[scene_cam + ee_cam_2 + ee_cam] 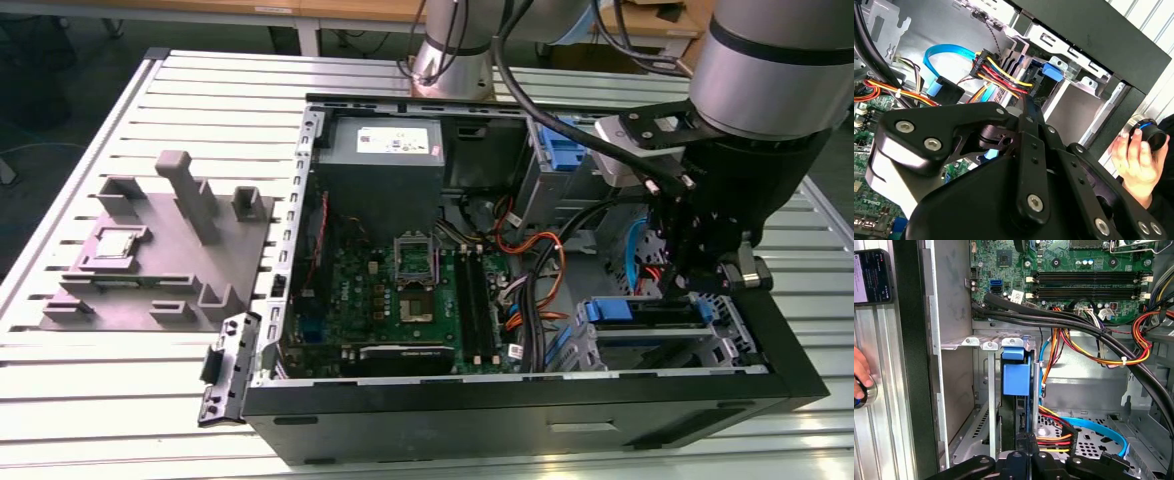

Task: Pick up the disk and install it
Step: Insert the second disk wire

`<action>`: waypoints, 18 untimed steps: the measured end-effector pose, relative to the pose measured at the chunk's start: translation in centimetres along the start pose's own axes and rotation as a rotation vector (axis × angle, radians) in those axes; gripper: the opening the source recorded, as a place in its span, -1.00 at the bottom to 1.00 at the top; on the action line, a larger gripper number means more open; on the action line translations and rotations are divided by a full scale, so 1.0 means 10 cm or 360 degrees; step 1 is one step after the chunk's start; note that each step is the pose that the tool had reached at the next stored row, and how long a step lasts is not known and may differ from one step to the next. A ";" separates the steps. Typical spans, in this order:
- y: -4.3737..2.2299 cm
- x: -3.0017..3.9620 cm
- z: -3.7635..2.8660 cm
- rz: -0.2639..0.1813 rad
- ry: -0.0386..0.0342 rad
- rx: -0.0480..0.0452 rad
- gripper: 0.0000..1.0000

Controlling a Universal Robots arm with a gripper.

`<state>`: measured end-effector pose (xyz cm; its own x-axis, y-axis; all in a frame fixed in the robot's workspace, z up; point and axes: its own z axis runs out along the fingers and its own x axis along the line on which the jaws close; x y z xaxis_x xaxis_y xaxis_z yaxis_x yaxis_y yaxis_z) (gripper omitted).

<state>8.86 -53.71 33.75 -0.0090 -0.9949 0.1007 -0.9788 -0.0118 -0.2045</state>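
The pincer (703, 285) hangs inside the open computer case (534, 400), just above the disk (1016, 377) standing in its bay; it is shut.

I see the disk, a flat drive in a blue plastic carrier bracket (1016, 377), standing on edge inside the metal drive cage at the case's front corner. In the first wrist view its blue tab faces me between the cage rails. In the exterior view the blue carrier (617, 312) sits at the cage top.
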 end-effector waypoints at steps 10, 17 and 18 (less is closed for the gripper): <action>-0.002 0.001 -0.001 -0.0001 -0.0002 -0.0009 -0.79; -0.019 0.010 -0.085 0.0003 -0.0025 -0.0050 -0.79; -0.026 0.013 -0.115 0.0003 -0.0026 -0.0051 -0.79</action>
<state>8.87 -53.72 34.93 -0.0078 -0.9964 0.0845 -0.9848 -0.0070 -0.1735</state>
